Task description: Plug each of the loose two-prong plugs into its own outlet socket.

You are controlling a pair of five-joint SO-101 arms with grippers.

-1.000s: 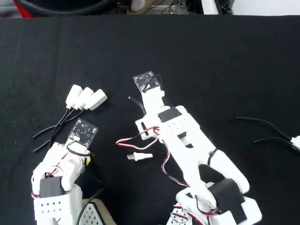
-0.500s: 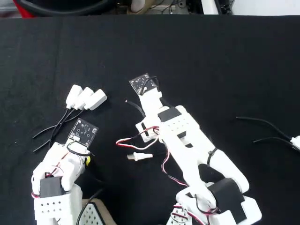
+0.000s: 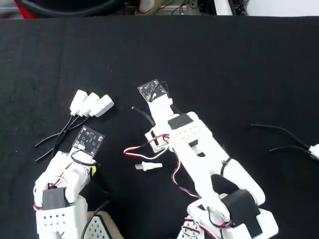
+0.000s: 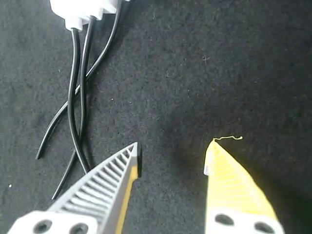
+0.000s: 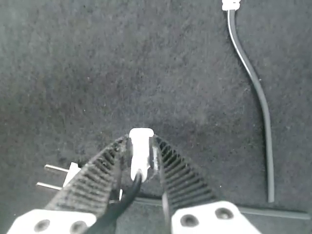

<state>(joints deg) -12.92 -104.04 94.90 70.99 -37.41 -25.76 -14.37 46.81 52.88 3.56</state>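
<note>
White plastic plug (image 5: pixel 141 155), seemingly light, rigid and slick, is pinched by its body in the right gripper (image 5: pixel 140 141), lower centre; the left gripper (image 4: pixel 171 146) gapes empty.

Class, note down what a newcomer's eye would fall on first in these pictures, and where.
The right arm's fingers are shut on a white plug with a black cord, near the middle of the black table. Three white sockets lie side by side to the left, ahead of the left arm's open fingers.
</note>
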